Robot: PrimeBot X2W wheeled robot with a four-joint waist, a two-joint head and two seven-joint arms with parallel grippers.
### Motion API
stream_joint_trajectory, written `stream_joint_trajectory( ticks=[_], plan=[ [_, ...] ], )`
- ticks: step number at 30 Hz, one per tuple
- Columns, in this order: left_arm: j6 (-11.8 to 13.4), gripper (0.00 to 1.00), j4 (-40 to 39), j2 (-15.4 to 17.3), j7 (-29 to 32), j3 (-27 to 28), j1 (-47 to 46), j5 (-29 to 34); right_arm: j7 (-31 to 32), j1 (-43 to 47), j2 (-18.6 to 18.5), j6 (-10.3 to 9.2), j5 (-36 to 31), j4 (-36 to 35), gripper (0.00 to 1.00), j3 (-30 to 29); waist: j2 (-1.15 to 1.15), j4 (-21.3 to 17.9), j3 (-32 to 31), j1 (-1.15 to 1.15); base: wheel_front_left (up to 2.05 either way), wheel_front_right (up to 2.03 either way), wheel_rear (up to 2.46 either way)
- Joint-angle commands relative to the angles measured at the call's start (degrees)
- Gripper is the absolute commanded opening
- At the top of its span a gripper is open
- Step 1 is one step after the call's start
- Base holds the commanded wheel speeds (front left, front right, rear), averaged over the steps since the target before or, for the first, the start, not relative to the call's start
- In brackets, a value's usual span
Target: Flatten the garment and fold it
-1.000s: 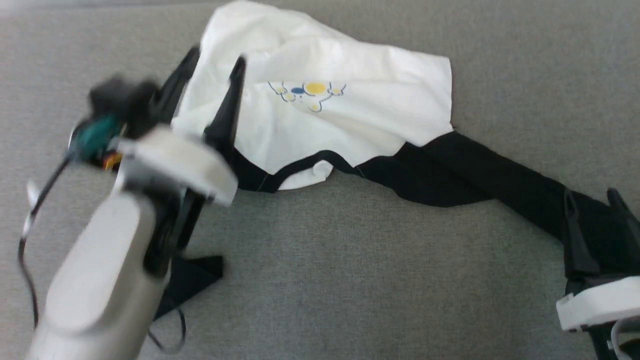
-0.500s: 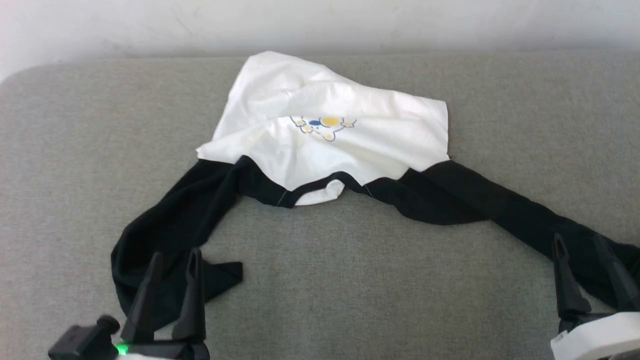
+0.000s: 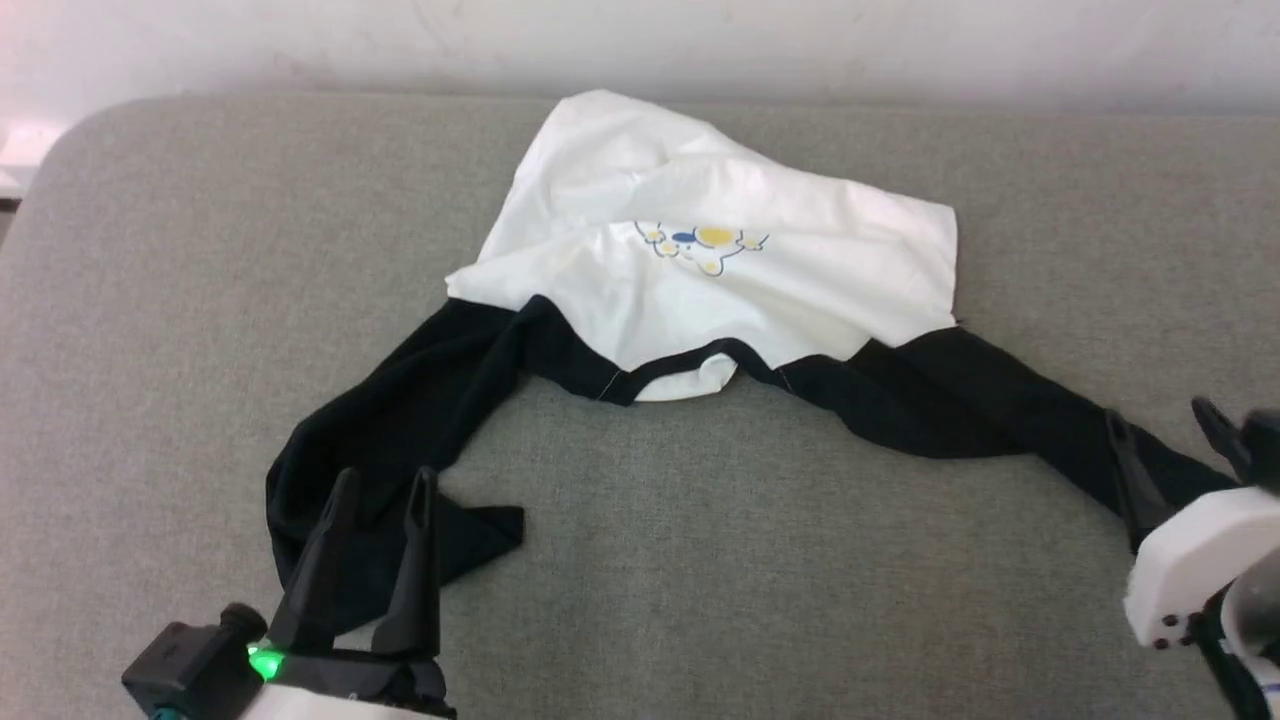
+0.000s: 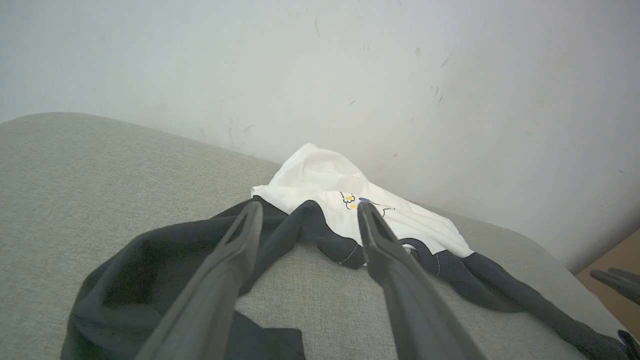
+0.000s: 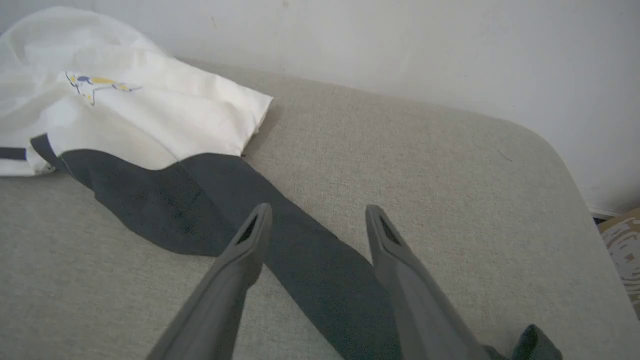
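The garment (image 3: 720, 270) lies crumpled on the grey cushion (image 3: 700, 560), its white body bunched toward the wall and the yellow-and-blue print (image 3: 703, 241) facing up. One black sleeve (image 3: 390, 440) trails to the lower left, the other (image 3: 1010, 420) to the lower right. My left gripper (image 3: 384, 484) hovers open over the left sleeve's end, nothing between its fingers. In the left wrist view the garment (image 4: 320, 190) lies beyond the spread fingers (image 4: 235, 250). My right gripper (image 3: 1160, 420) stands open over the right sleeve's end; the sleeve (image 5: 310, 270) runs between its fingers.
A pale wall (image 3: 640, 40) runs along the cushion's far edge. The cushion's rounded corners show at the far left (image 3: 70, 130) and, in the right wrist view, at the right (image 5: 555, 145). A cardboard box (image 4: 615, 260) stands beyond the cushion's right end.
The head camera has tilted and shifted. My left arm has pulled back from over the white body to the left sleeve's end. The right gripper stays at the right sleeve, raised slightly.
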Motion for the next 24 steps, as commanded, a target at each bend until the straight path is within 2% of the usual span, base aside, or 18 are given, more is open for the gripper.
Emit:
stream_joint_trajectory(
  ticks=[1, 5, 9, 11, 12, 13, 14, 18, 21, 24],
  plan=[
    [-0.5, 1.0, 0.2, -0.4, -0.2, -0.3, -1.2, 0.6, 3.6, -0.6, -2.5, -0.06, 0.3, 1.2, 1.0, 0.6, 0.0, 0.6, 2.0, 0.0, 0.0, 0.0, 0.0],
    [-0.8, 1.0, 0.9, -0.8, -0.1, -0.9, -2.4, 0.7, 13.4, -0.3, -8.3, -0.06, 3.3, 5.0, 1.0, 2.5, 0.0, 1.1, 3.3, 0.0, 0.0, 0.0, 0.0],
    [-0.9, 1.0, 1.4, -1.0, 0.0, -1.4, -3.1, 0.7, 14.8, -0.4, -11.6, -0.06, 5.2, 7.9, 1.0, 4.3, 0.0, 1.6, 3.8, 0.0, 0.0, 0.0, 0.0],
    [-0.9, 1.0, 1.6, -1.1, 0.2, -1.6, -3.4, 0.7, 13.7, -0.6, -11.6, -0.06, 5.7, 10.0, 1.0, 4.2, 0.0, 1.8, 3.6, 0.0, 0.0, 0.0, 0.0],
    [-0.8, 1.0, 1.6, -1.1, 0.3, -1.6, -3.5, 0.7, 13.2, -0.7, -11.0, -0.06, 5.9, 10.9, 0.46, 3.9, 0.0, 1.8, 3.4, 0.0, 0.0, 0.0, 0.0],
    [-0.7, 1.0, 1.6, -1.0, 0.5, -1.6, -3.5, 0.7, 12.4, -1.0, -10.4, -0.06, 6.1, 11.4, 0.26, 3.5, 0.0, 1.8, 3.2, 0.0, 0.0, 0.0, 0.0],
    [-0.6, 1.0, 1.5, -0.9, 0.6, -1.5, -3.5, 0.7, 11.3, -1.5, -9.7, -0.06, 6.2, 11.5, 0.0, 2.6, 0.0, 1.7, 2.9, 0.0, 0.0, 0.0, 0.0],
    [0.2, 1.0, 0.6, -0.6, 0.8, -1.0, -2.6, 0.6, 8.4, -4.8, -9.3, -0.06, 6.3, 9.1, 0.0, -0.1, 0.0, 0.6, 2.6, 0.0, 0.0, 0.0, 0.0],
    [0.2, 1.0, 0.1, -0.4, 1.1, -1.1, -2.6, 0.5, 8.0, -7.8, -12.5, -0.06, 5.2, 6.2, 0.0, -3.4, 0.0, 0.0, 3.4, 0.0, 0.0, 0.0, 0.0],
    [-0.2, 1.0, 0.0, -0.7, 1.4, -1.8, -3.4, 0.4, 9.8, -9.3, -17.2, -0.06, 4.3, 4.6, 0.0, -6.6, 0.0, 0.0, 4.9, 0.0, 0.0, 0.0, 0.0]
  ],
)
